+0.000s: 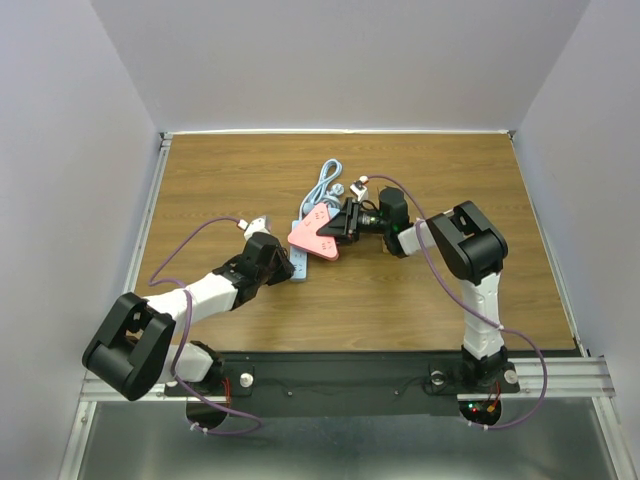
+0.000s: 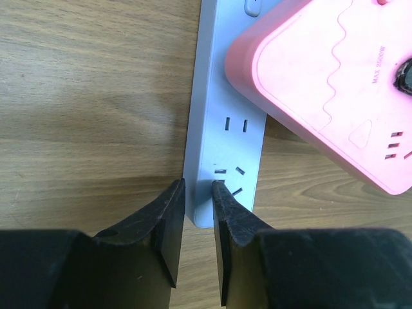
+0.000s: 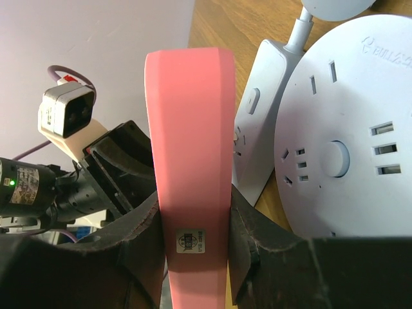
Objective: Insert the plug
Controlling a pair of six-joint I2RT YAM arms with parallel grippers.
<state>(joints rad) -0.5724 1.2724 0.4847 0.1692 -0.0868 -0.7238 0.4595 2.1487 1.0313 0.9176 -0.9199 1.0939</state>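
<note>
The pink adapter (image 3: 188, 129) is pinched flat between the jaws of the right gripper (image 3: 193, 199) and is held near the middle of the table (image 1: 400, 300). The power strip (image 2: 225, 141) is seen at 7 o'clock from it in the top view. The strip's near corner is clamped by the narrowly set left gripper (image 2: 198, 183). A round pale blue socket (image 3: 347, 129) is seen at 1 o'clock of the adapter.

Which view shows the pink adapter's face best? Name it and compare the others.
Left wrist: the pink adapter lies face-on, its slots and rating print readable. Right wrist shows only its narrow edge, pinched in the jaws of the right gripper. Top external shows it small, a triangle over the strip.
</note>
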